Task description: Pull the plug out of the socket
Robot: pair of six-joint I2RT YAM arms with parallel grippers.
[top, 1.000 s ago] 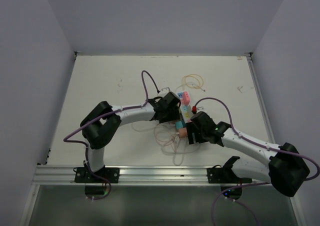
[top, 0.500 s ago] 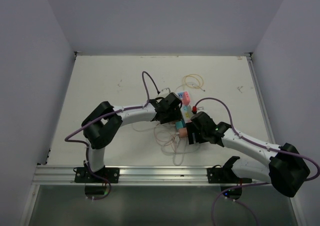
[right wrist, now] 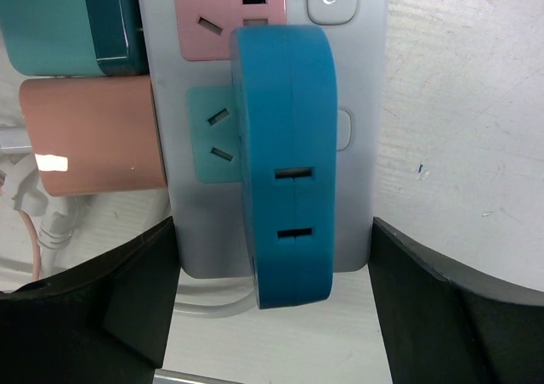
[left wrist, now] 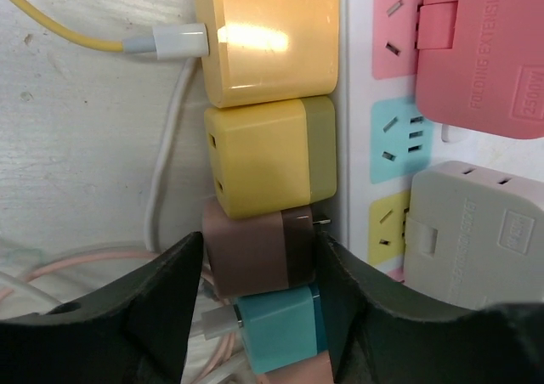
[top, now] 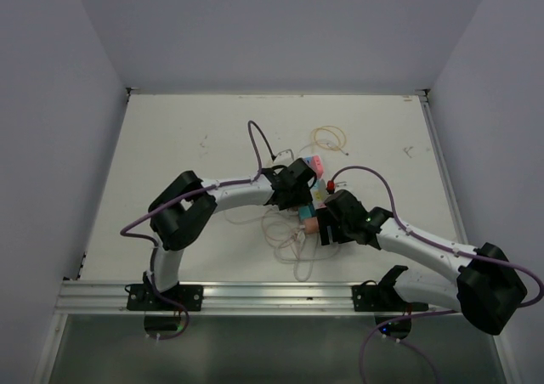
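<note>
The left gripper (left wrist: 259, 246) is closing on the brown plug (left wrist: 255, 256), which sits squarely between its fingers. The socket (left wrist: 353, 87) runs lengthwise just alongside. The right gripper (right wrist: 272, 227) straddles the socket's end, spread wide; whether it clamps, I cannot tell.

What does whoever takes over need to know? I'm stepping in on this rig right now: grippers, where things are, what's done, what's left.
Left gripper: closing on the brown cube-shaped plastic plug, one finger to each side.
Right gripper: spread wide across the long white rectangular power strip with pastel outlet faces, at the end that carries the dark blue oblong plug.
Done: both grippers are in place. A metal prong shows at the brown plug's edge, so it may be partly out; cannot tell.
To do: pull the brown plug clear while the right gripper braces the strip.
</note>
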